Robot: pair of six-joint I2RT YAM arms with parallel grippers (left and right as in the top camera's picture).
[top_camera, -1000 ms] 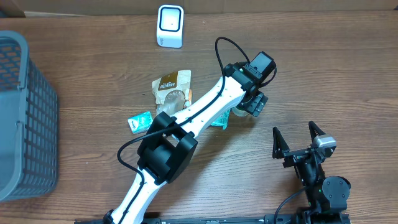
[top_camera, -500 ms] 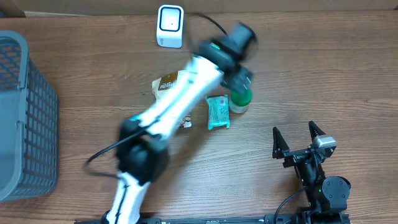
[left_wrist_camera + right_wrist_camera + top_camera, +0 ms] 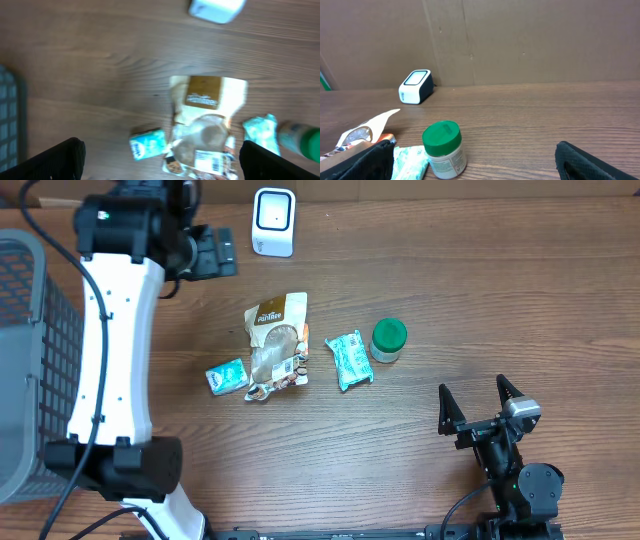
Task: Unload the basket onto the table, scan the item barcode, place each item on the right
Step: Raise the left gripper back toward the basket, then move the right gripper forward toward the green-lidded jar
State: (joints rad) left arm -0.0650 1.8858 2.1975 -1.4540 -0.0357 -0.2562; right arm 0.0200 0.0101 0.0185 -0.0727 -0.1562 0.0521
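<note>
Down in front of your left claw [image 3: 218,252] lies the brown snack pouch [image 3: 207,120], flat on the table [image 3: 520,290]. Its barcode label faces up at the end nearest the claw. I think this is the item to scan, but I cannot be sure. A small teal packet [image 3: 147,144] sits just beside it. A teal wipes pack [image 3: 348,360] and a green-lid jar [image 3: 388,340] sit on its other side.

Your left claw is wide open and holds nothing. Your right claw [image 3: 471,386] is wide open too, with nothing in it. The jar is the thing nearest in front of it.

Watch out for these things:

- The white scanner [image 3: 273,222] sits just beside your left claw. A quick swing could knock it away or turn it round.
- The pouch is thin and flat. If you come down too hard, the fingers will scrape the wood and may slide off the pouch.
- The small teal packet is so close that you could pinch both at once.
- If you cover the label with a finger, or turn it away from the scanner, it will not read.
- The jar may tip and roll if the wipes pack gets pushed.
- The left wrist picture is blurry, so do not aim from it yet.
</note>
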